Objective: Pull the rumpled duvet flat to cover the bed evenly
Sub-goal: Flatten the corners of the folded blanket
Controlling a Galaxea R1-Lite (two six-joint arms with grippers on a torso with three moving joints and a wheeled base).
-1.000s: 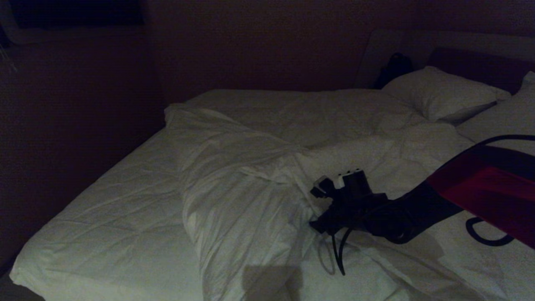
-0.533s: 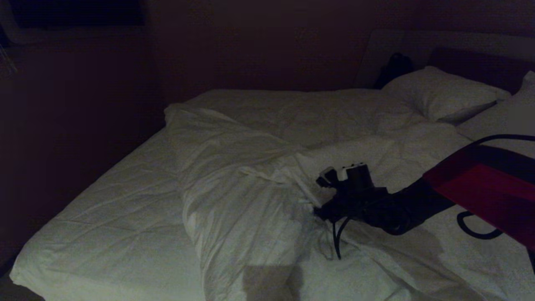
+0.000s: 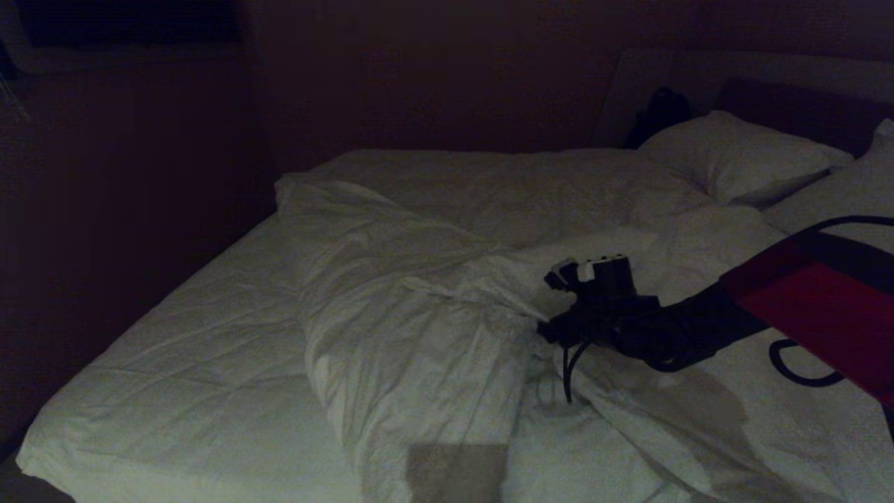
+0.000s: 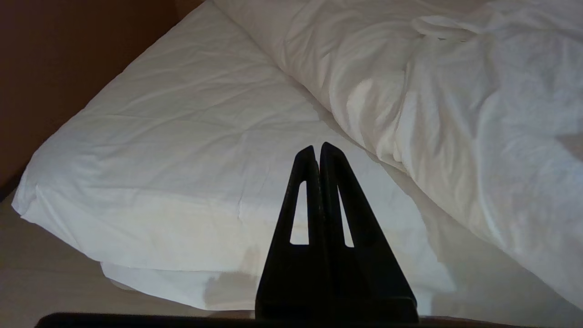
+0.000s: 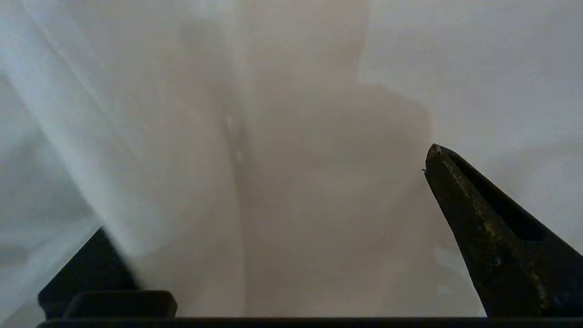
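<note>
The white duvet lies bunched in a thick creased ridge down the middle of the bed, leaving the quilted mattress bare on the left side. My right gripper reaches in from the right and presses against the ridge's right flank. In the right wrist view it stands open, duvet cloth fills the space between the jaws, and a fold drapes over one finger. My left gripper is shut and holds nothing, hanging parked above the bed's near left corner, beside the duvet's edge.
Two white pillows lie by the dark headboard at the back right, with a dark object behind them. A black cable loop hangs from my right arm. Dark walls stand behind and left of the bed.
My right gripper has moved up and to the right along the duvet's ridge, toward the pillows, still open. The left arm has stayed still.
</note>
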